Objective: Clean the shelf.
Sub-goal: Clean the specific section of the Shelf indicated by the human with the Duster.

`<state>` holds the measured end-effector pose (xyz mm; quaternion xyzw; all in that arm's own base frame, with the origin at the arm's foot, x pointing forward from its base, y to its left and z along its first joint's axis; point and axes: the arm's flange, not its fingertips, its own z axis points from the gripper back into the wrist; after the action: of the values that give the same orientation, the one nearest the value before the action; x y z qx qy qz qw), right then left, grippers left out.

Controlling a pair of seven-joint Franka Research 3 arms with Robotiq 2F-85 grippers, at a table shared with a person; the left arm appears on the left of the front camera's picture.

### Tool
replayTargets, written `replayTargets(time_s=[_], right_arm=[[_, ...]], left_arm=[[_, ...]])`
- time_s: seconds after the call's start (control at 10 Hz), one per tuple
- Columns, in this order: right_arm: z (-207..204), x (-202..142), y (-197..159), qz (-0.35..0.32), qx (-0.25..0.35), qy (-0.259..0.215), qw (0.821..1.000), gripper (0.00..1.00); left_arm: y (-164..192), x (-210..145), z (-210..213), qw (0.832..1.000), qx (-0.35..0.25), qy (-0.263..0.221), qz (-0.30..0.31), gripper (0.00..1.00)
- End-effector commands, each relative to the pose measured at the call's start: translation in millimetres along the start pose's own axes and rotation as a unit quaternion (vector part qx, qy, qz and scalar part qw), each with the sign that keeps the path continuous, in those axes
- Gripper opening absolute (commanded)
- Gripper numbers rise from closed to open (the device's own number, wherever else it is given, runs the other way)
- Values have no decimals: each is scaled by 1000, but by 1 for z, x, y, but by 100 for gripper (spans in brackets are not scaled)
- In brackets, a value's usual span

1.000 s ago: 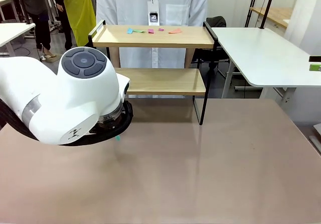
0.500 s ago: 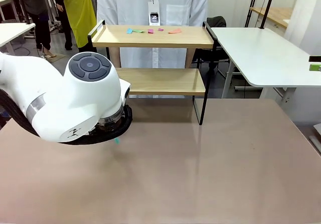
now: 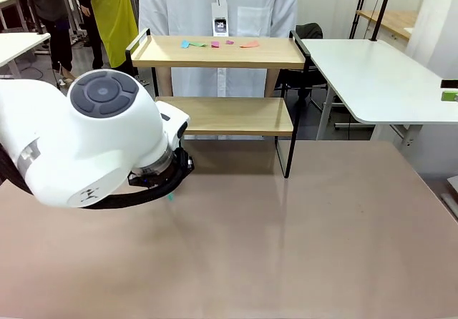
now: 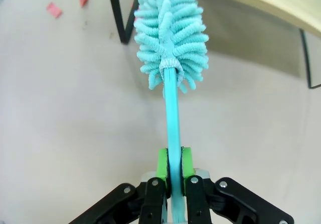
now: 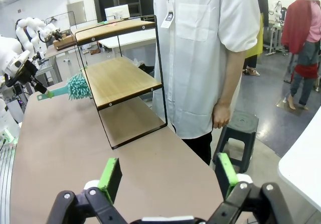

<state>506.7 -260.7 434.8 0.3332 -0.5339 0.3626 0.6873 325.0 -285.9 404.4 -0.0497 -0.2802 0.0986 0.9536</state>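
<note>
Table (image 3: 322,226) | duster (image 4: 170,43) by shelf (image 3: 229,115) leg | scraps (image 3: 215,44) on top | person (image 3: 186,4) behind

The front view looks across the desk (image 3: 300,247) at the far shelf (image 3: 236,115), which both wrist views also catch.

The right claw (image 5: 168,176), jaws spread wide, hangs over the beige counter (image 5: 65,143) facing the two-tier light-wood, black-framed shelf (image 5: 120,78), a teal fluffy duster (image 5: 77,86) just beside its lower board, a white-coated person (image 5: 200,58) beyond.
</note>
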Motion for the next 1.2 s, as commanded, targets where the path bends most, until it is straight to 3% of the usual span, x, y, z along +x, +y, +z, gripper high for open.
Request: replayTargets(time_s=[0.0,0.5,0.9,1.1], right_arm=[[-1,3,0,3,1,1,1000,100],[-1,3,0,3,1,1,1000,100],[-1,3,0,3,1,1,1000,100],[-1,3,0,3,1,1,1000,100]], left_arm=[[36,1,18,998,-23,-8,-51,13],[85,9,39,965,-111,36,-234,13],[119,14,34,900,-240,58,-359,13],[137,17,40,856,-295,90,-416,13]])
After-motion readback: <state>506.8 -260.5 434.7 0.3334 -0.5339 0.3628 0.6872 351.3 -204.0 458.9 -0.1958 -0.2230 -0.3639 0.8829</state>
